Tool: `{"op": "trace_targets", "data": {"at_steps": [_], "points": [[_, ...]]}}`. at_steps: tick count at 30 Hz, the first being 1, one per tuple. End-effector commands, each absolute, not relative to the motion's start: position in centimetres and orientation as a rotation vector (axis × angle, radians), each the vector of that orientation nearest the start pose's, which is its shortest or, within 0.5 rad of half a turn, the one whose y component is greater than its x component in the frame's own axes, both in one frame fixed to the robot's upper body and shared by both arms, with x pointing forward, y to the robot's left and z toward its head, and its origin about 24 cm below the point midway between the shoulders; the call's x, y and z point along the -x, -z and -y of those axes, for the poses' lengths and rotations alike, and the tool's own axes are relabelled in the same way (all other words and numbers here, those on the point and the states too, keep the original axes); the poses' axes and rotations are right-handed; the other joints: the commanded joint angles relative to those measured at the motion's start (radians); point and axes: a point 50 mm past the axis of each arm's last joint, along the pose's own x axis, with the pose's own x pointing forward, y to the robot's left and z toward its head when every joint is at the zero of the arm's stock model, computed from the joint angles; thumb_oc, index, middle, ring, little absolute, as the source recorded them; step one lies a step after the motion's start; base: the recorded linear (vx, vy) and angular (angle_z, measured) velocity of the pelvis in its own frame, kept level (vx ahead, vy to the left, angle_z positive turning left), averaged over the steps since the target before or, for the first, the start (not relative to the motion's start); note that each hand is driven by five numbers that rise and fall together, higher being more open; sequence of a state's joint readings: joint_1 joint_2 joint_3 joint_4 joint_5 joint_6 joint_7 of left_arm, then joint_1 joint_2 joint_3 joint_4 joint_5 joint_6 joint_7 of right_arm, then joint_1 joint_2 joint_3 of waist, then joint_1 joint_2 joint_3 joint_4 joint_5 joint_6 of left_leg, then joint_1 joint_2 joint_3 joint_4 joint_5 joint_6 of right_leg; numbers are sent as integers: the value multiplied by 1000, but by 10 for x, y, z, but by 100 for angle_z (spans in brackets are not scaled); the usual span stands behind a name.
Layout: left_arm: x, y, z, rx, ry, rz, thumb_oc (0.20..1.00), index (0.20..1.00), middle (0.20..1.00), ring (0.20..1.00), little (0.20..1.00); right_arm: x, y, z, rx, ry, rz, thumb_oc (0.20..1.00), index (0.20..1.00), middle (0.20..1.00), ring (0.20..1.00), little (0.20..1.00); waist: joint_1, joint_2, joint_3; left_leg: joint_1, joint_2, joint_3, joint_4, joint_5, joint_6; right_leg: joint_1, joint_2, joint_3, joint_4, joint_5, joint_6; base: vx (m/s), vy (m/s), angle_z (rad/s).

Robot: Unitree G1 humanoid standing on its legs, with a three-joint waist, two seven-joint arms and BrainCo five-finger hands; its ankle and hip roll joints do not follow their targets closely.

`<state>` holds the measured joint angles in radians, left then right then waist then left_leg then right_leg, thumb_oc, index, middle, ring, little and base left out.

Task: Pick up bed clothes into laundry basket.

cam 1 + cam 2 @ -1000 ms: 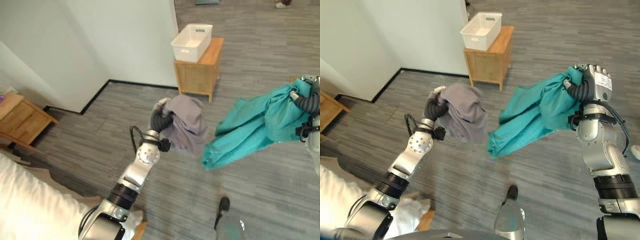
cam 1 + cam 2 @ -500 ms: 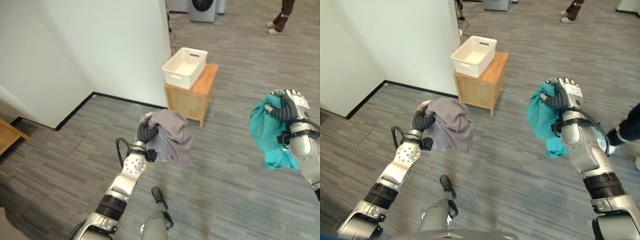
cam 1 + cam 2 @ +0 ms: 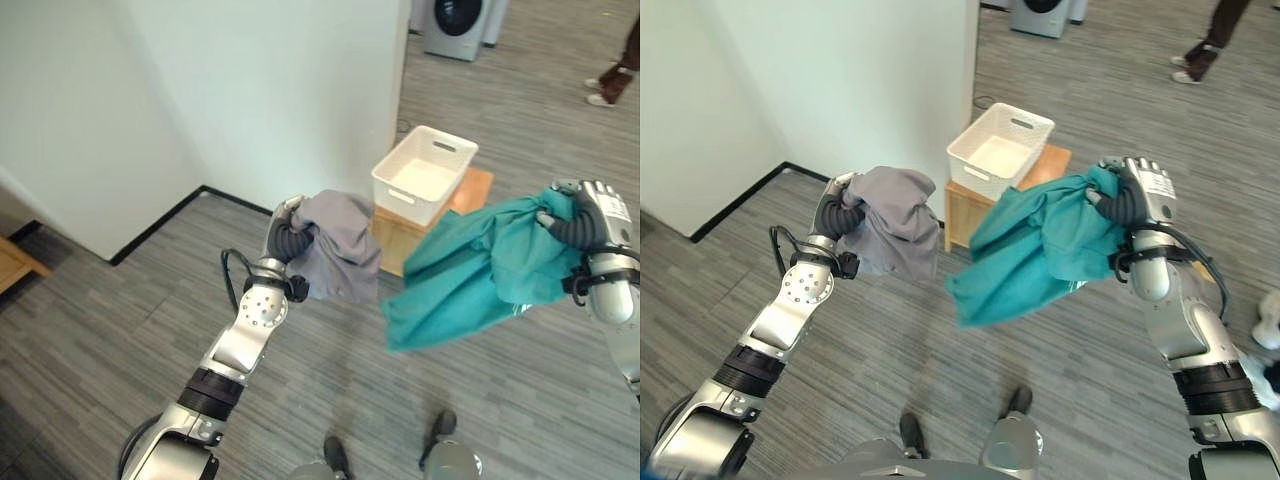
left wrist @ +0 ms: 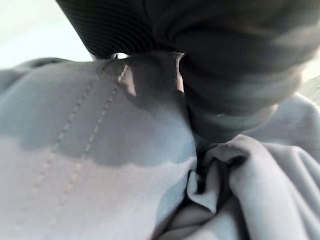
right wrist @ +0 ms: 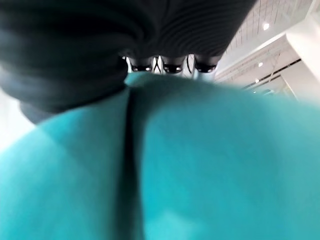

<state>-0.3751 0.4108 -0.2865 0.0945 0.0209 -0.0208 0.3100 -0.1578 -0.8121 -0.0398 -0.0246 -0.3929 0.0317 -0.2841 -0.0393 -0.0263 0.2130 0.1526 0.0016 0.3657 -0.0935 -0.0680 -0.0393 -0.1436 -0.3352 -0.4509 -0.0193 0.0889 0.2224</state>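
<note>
A small wooden cabinet (image 3: 958,212) stands on the grey plank floor (image 3: 890,340), just beside the outer corner of a white wall (image 3: 860,80). A dark skirting strip (image 3: 160,222) runs along the base of the wall. A washing machine (image 3: 458,22) stands at the far end of the room. Near it, a person's lower legs and shoes (image 3: 1195,55) are visible, well apart from the cabinet. A wooden furniture edge (image 3: 15,266) shows at the near left.
</note>
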Motion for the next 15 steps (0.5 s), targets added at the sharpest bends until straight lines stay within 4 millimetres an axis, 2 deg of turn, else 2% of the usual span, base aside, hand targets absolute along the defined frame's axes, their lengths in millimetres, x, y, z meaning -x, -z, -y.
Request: {"op": "trace_targets", "data": {"at_steps": [1, 3, 5, 7, 8, 9, 11, 13, 14, 15], "points": [[-313, -152, -132, -394, 30, 495, 200, 200, 200, 200, 200, -275, -213, 298, 1196, 526, 461, 200, 200, 200, 200, 200, -11, 20, -44, 53, 182, 119, 9, 47, -108, 105, 1, -70, -27, 44, 36, 337, -191, 34], [-313, -152, -133, -392, 30, 492, 200, 200, 200, 200, 200, -274, -209, 298, 1206, 530, 448, 200, 200, 200, 200, 200, -8, 21, -58, 105, 185, 142, 14, 14, -114, 107, -34, -118, -27, 74, 34, 385, -242, -4], [-313, -150, -132, -387, 34, 486, 200, 200, 200, 200, 200, -277, -206, 297, 1216, 513, 437, 200, 200, 200, 200, 200, -2, 18, -75, 134, 180, 142, 30, -9, -120, 131, -19, -113, -46, 68, 27, 293, -193, -43], [-312, -148, -133, -353, 26, 479, 200, 200, 200, 200, 200, -280, -210, 294, 1209, 508, 458, 200, 200, 200, 200, 200, 2, 25, -77, 133, 212, 143, 125, -7, -142, 151, -2, -120, -47, 62, 13, 289, -299, -57], [-311, -146, -135, -321, 25, 464, 200, 200, 200, 200, 200, -285, -216, 289, 1222, 485, 477, 200, 200, 200, 200, 200, 23, 36, -73, 90, 280, 133, 309, 60, -160, 192, 40, -127, -62, 21, -19, 209, -306, -60], [-311, -146, -135, -320, 23, 465, 200, 200, 200, 200, 200, -285, -216, 289, 1222, 484, 479, 200, 200, 200, 200, 200, 21, 41, -71, 83, 292, 130, 325, 55, -165, 192, 48, -128, -61, 18, -24, 213, -338, -89], [-310, -143, -134, -293, 35, 450, 200, 200, 200, 200, 200, -292, -229, 283, 1258, 453, 509, 200, 200, 200, 200, 200, 58, 40, -60, 28, 347, 66, 547, 159, -173, 231, 89, -111, -68, -38, -70, 221, -290, -87], [-309, -141, -134, -270, 25, 442, 200, 200, 200, 200, 200, -298, -255, 282, 1315, 466, 559, 200, 200, 200, 200, 200, 96, 30, -36, -82, 359, -30, 749, 190, -189, 277, 108, -95, -68, -79, -98, 256, -282, -98], [-310, -142, -133, -260, 26, 445, 200, 200, 200, 200, 200, -302, -262, 282, 1316, 470, 568, 200, 200, 200, 200, 200, 104, 18, -28, -139, 355, -41, 780, 182, -181, 287, 104, -78, -68, -91, -100, 212, -168, -76], [-310, -140, -132, -252, 26, 442, 200, 200, 200, 200, 200, -306, -266, 285, 1331, 475, 552, 200, 200, 200, 200, 200, 121, 12, -24, -183, 337, -50, 747, 151, -171, 296, 107, -57, -68, -105, -96, 217, -105, -26]]}}
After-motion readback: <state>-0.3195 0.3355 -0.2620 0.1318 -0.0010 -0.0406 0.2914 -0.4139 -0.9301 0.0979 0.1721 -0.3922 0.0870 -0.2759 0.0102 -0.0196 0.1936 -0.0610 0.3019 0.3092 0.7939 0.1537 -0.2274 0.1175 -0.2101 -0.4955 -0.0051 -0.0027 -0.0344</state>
